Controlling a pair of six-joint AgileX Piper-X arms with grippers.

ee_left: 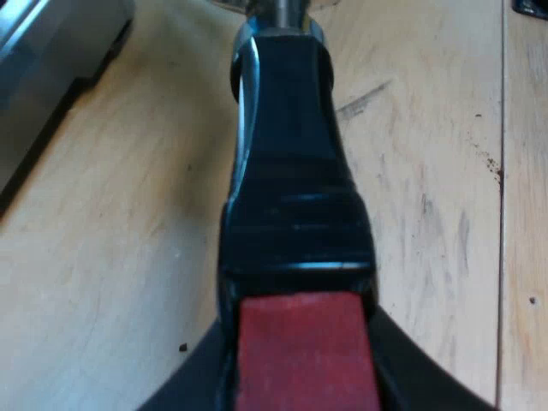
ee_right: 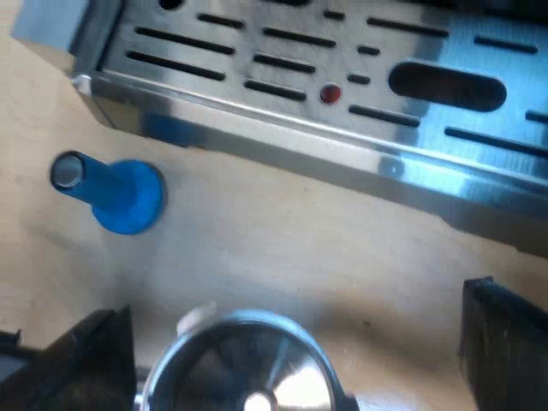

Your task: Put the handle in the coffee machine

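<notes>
Left gripper (ee_left: 301, 381) seems clamped on the red end (ee_left: 304, 342) of the handle (ee_left: 291, 171), which runs to 12 o'clock from it over the table (ee_left: 111, 257). Right gripper (ee_right: 295, 334) is spread wide and empty, with the holder (ee_right: 244, 364) between its fingers (ee_right: 86, 360). Machine (ee_right: 342, 94) is close ahead, tamper (ee_right: 116, 190) near its front. Nothing inserted yet; raising and locking remain.

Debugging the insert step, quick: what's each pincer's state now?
Left pincer: shut on the handle.
Right pincer: open, by the metal basket.
</notes>
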